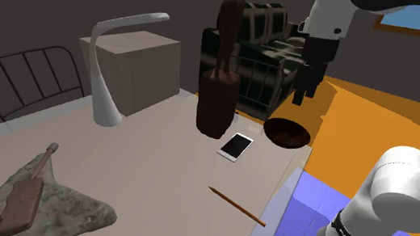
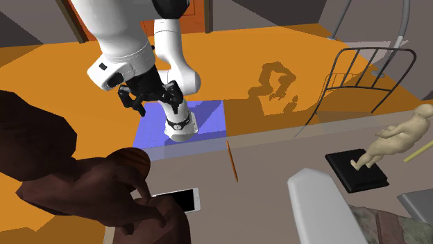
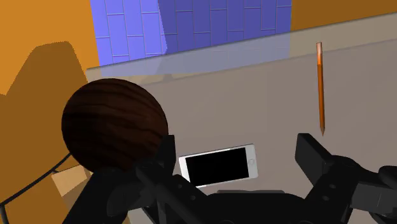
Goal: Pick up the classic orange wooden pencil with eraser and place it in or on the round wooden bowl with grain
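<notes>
Black 2-finger gripper (image 1: 306,93) hangs high over the white flat smartphone (image 1: 236,147), fingers apart, empty: likely pre-approach. Slim orange wooden pencil (image 1: 236,206) lies flat beyond the smartphone, opposite the dark round grained wooden bowl (image 1: 287,133), untouched.

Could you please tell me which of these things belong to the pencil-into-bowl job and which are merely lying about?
For the job: orange pencil, dark wooden bowl, tool, open.

Lying about: smartphone, white lamp, dark statue, wooden paddle, mottled cloth, beige figurine.
</notes>
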Tool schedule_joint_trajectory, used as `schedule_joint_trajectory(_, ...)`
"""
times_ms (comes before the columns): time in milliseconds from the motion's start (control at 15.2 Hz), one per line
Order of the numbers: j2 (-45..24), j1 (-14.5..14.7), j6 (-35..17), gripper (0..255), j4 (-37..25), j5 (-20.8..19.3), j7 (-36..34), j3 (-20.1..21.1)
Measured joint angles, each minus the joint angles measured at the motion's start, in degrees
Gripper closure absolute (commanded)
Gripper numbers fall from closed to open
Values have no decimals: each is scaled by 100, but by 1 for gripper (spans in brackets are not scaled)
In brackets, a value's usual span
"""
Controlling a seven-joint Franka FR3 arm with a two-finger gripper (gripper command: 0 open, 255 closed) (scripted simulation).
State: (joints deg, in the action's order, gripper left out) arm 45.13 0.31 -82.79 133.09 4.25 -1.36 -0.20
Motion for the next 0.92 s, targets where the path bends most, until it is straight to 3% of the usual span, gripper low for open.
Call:
schedule_joint_trajectory(264, 72, 92, -232, 0, 250, 82, -208, 300)
schedule_joint_trajectory(924, 9, 601, -1487, 0, 1251, 561, -1316, 1892)
